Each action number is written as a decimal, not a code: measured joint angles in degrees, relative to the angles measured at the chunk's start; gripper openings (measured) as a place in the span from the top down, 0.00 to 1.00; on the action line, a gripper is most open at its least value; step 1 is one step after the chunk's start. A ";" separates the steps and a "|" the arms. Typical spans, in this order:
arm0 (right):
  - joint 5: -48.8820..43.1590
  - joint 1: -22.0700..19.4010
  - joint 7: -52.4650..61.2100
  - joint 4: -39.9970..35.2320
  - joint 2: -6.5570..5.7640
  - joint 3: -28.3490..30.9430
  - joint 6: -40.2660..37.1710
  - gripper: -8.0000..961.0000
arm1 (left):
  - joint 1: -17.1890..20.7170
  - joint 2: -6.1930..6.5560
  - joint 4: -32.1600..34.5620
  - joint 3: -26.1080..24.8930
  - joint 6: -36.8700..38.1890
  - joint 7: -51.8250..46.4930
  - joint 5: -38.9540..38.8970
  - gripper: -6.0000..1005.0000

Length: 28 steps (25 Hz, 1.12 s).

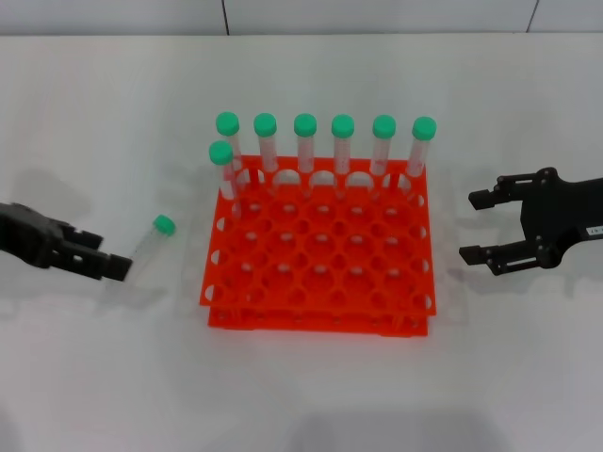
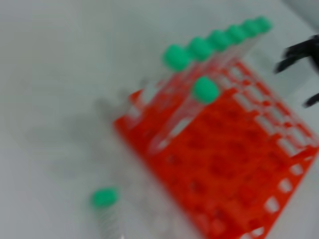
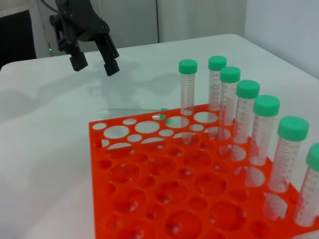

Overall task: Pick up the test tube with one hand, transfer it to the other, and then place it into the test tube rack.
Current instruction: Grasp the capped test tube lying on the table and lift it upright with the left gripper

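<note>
Broadly, table (image 1: pixel 311 395): a plain white surface fills nearly the whole head view, faint grey shadows falling beside both arms.
Back wall (image 1: pixel 377 14): pale panels with thin dark seams run along the far edge of the table.
Test tube rack (image 1: pixel 320 264): bright orange, two tiers, a square grid of round holes, sitting flat at the middle of the table between the two grippers.
Rack contents: six green-capped tubes (image 1: pixel 304 141) stand upright side by side in the far row; a seventh (image 1: pixel 224 174) stands just in front of that row at its left end. All other holes I can see are unfilled.
Right gripper (image 1: pixel 480 226): black, with a small white label on its body, level with the rack's right side and apart from it; its two fingers are spread wide with nothing between them.
Left gripper (image 1: pixel 113 266): black, low over the table to the left of the rack, pointing toward the loose tube. From the right wrist view its fingers (image 3: pixel 110 65) stand parted and hold nothing.
Test tube (image 1: pixel 153 237): clear with a green cap, lying on its side on the table between the left gripper and the rack, cap end away from the robot, just off the gripper's tips and touching neither it nor the rack.
</note>
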 joint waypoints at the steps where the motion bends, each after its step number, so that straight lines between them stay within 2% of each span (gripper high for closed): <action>1: 0.00 0.00 0.00 -0.05 0.03 0.00 0.03 0.20 | -0.75 0.09 0.32 0.00 -0.07 -2.02 2.18 0.19; 5: 0.00 0.03 0.00 -0.09 0.06 0.00 0.12 0.20 | -3.58 -0.17 2.27 0.30 -0.42 -8.38 10.74 0.19; 8: 0.00 0.03 0.00 -0.42 0.25 -0.14 0.14 0.20 | -4.92 -0.54 3.49 2.65 -1.76 -11.74 14.77 0.19; 10: -0.04 0.02 -0.01 -1.00 0.66 -0.33 0.25 0.20 | -5.11 -0.58 3.65 3.78 -2.34 -12.45 15.32 0.19; 11: -0.12 0.01 -0.03 -1.20 0.83 -0.37 0.34 0.20 | -5.24 -0.87 3.49 7.42 -4.62 -14.04 15.63 0.19; 13: -0.16 0.00 -0.06 -1.41 1.05 -0.42 0.41 0.20 | -5.24 -1.10 3.23 8.95 -5.79 -14.65 15.73 0.20; 15: -0.14 0.01 -0.07 -1.41 1.11 -0.44 0.41 0.20 | -5.25 -1.82 2.37 11.53 -7.85 -15.58 16.40 0.21; 23: 0.05 0.01 -0.09 -1.37 1.32 -0.52 0.40 0.20 | -6.87 -4.68 0.00 15.03 -10.91 -17.16 20.82 0.24; 28: 0.07 0.01 -0.09 -1.19 1.35 -0.52 0.40 0.20 | -7.78 -4.99 -0.15 15.97 -11.39 -18.34 20.89 0.27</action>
